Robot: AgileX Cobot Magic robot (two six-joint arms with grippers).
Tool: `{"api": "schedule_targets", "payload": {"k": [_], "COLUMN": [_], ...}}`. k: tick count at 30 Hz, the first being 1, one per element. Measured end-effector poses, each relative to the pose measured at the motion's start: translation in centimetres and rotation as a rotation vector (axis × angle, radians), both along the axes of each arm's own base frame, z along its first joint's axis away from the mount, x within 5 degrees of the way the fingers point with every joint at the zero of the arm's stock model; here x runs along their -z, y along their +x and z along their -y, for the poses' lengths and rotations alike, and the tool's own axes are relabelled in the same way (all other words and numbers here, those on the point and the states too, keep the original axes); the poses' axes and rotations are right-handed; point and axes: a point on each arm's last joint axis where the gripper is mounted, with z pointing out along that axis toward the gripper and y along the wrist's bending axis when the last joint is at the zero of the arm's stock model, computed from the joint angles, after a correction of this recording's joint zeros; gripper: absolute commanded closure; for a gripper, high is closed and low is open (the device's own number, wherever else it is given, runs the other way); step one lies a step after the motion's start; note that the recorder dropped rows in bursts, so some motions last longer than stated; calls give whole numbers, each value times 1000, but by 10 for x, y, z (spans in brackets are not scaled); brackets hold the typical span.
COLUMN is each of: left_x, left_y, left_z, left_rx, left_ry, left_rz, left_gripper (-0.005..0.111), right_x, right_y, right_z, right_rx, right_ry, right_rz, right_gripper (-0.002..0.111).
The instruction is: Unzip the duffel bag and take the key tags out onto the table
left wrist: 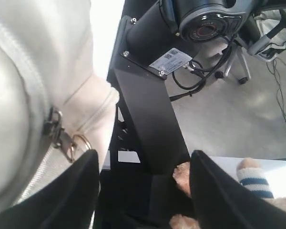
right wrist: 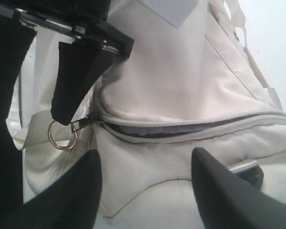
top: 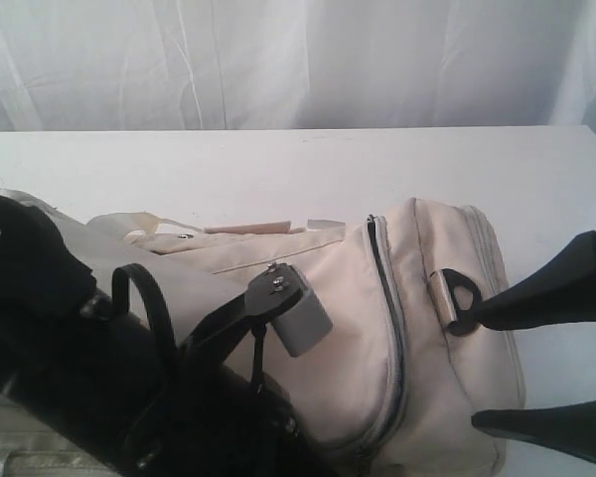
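White curtain [top: 278, 60] hangs behind the wide plain white tabletop [top: 278, 169], and over it the left gripper [left wrist: 145, 157] has its black fingers spread apart, clamped on nothing. One of its fingertips sits at the small metal ring [right wrist: 62, 136] of the zipper pull, touching it or just short of it. The right gripper [right wrist: 145, 155] is likewise spread wide, with one finger at the black D-ring [top: 460, 298] on the bag's end and the other lower, beside that same end. Between the two lies the large cream-white fabric duffel bag [top: 353, 248], resting on the table, its grey zipper parted only to a slit that shows dark grey lining [right wrist: 181, 132]. No key tags are visible, so presumably they are inside. The cloth looks soft and slack, so it will likely bunch and drag when the slider is pulled. Pinching the ring or its tab while the other gripper pins the D-ring end should keep the track taut. The pull is small and thin, easy to slip off
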Motion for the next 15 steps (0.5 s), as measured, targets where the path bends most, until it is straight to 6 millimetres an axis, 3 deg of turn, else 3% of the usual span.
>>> {"api": "schedule_targets", "payload": {"k": [15], "left_x": [6], "left_y": [4], "left_z": [-3], "left_rx": [0], "left_ry": [54], "left_rz": [77], "left_gripper": [47], "right_x": [0], "right_y": [1], "right_z": [0], "right_rx": [4], "right_ry": [3], "right_rz": [4], "right_gripper": [56]}}
